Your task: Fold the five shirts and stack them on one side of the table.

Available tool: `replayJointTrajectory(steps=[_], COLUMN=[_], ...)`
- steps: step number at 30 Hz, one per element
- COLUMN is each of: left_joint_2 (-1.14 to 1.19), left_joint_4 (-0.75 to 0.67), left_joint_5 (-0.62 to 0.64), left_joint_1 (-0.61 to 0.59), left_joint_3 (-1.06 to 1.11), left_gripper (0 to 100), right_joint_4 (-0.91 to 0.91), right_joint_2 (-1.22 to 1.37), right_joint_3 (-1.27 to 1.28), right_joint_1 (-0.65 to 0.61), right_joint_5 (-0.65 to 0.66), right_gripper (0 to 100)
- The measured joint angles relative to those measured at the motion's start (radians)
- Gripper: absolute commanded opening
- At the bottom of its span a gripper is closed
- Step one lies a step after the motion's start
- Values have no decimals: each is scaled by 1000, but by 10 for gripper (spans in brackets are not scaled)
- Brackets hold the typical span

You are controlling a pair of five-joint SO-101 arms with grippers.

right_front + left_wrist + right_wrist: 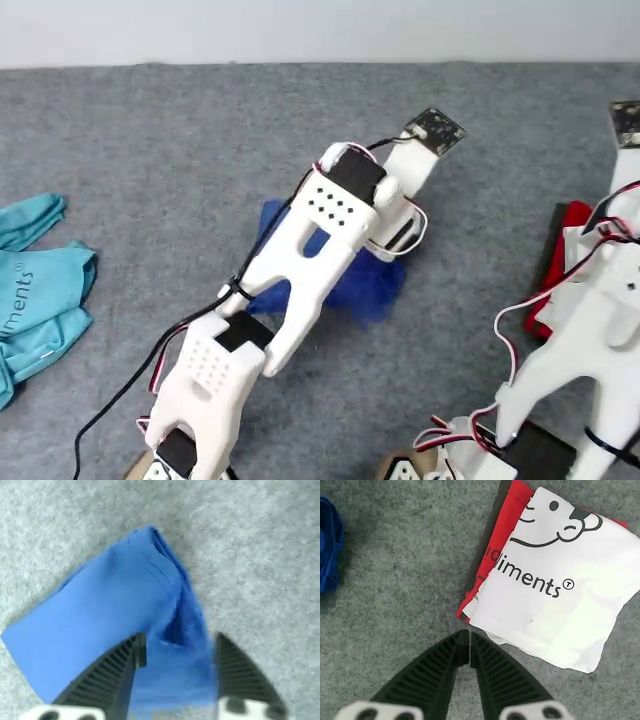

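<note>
A folded blue shirt (pixel 375 285) (pixel 110 610) lies mid-table under the left arm. My left gripper (pixel 177 642) hangs just over its right end, open, with a bunched fold of blue cloth rising between the fingers. My right gripper (pixel 470 640) is shut with nothing in it, close to the corner of a stack. In that stack a folded white printed shirt (pixel 565 580) lies on a red shirt (pixel 512 510) (pixel 572 225), with a dark one (pixel 495 525) underneath. An unfolded teal shirt (pixel 40 290) lies at the table's left edge.
Grey carpet-like cloth (pixel 150 150) covers the table. Open room lies between the teal shirt and the blue one, and along the far side. The blue shirt's edge (pixel 327 550) is a short way from the stack.
</note>
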Motion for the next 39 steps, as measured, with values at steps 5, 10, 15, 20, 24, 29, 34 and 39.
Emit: replayJointTrajectory(steps=[5, 10, 15, 20, 24, 29, 34, 39], left_joint_2=[-26, -44, -71, -161, -210, -212, -207, -302], left_joint_4=[0, 0, 0, 0, -2, -3, -3, -3], left_joint_5=[0, -6, -80, -103, -112, -98, -95, -92], left_joint_1=[-41, -176, -261, -256, -222, -199, -196, -288], left_joint_3=[-2, 11, 192, 451, 609, 770, 764, 694], left_gripper=[171, 17, 13, 13, 13, 13, 13, 13], right_joint_4=[0, 0, 0, 0, 0, 0, 0, 0], right_joint_2=[0, 0, 0, 0, 0, 0, 0, 0], right_joint_3=[0, 0, 0, 0, 0, 0, 0, 0], right_joint_1=[0, 0, 0, 0, 0, 0, 0, 0], right_joint_5=[0, 0, 0, 0, 0, 0, 0, 0], right_gripper=[9, 9, 9, 9, 9, 11, 11, 11])
